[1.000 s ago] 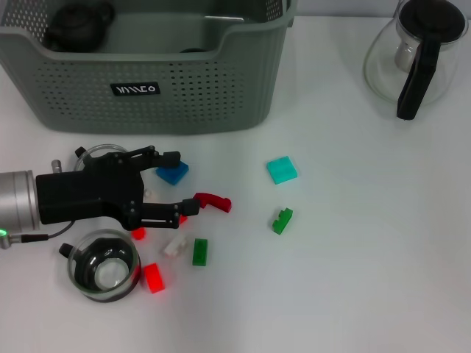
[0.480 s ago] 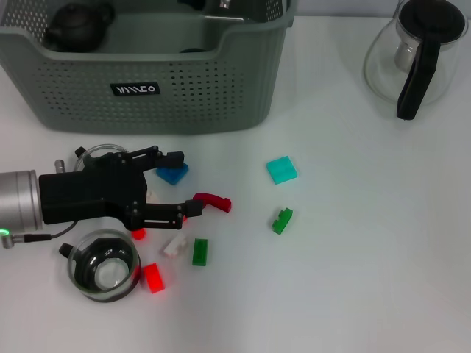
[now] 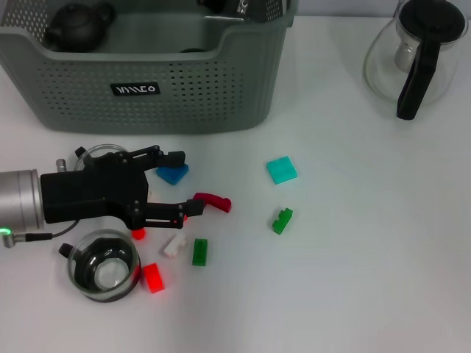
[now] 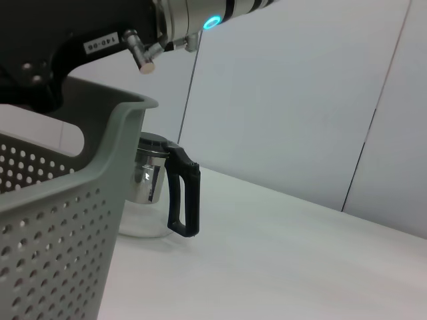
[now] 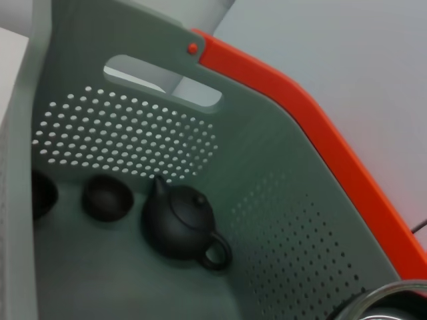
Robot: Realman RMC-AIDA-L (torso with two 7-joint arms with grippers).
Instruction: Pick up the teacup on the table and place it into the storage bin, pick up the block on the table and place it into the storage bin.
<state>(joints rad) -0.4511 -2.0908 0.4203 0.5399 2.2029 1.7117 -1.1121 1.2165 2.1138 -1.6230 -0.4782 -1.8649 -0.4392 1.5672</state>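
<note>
The grey-green storage bin (image 3: 154,88) stands at the back left, and its perforated wall (image 4: 60,240) also fills the left part of the left wrist view. Two small dark teacups (image 5: 107,198) lie on its floor beside a black teapot (image 5: 180,227). My left gripper (image 3: 180,185) is low over the table in front of the bin, open. A blue block (image 3: 172,173) lies between its fingers, close to the far one. A red curved block (image 3: 213,201) sits just past the near fingertip. My right arm (image 3: 239,7) hangs over the bin's back rim.
A glass cup (image 3: 103,266) stands under my left wrist, with another glass piece (image 3: 96,153) behind it. Loose blocks: cyan (image 3: 282,170), green (image 3: 282,220), green (image 3: 199,251), white (image 3: 174,245), red (image 3: 154,278). A glass pot (image 3: 416,51) stands at the back right.
A dark part of my right arm has come into view over the bin's back rim. My left gripper has barely moved and stays open by the blue block.
</note>
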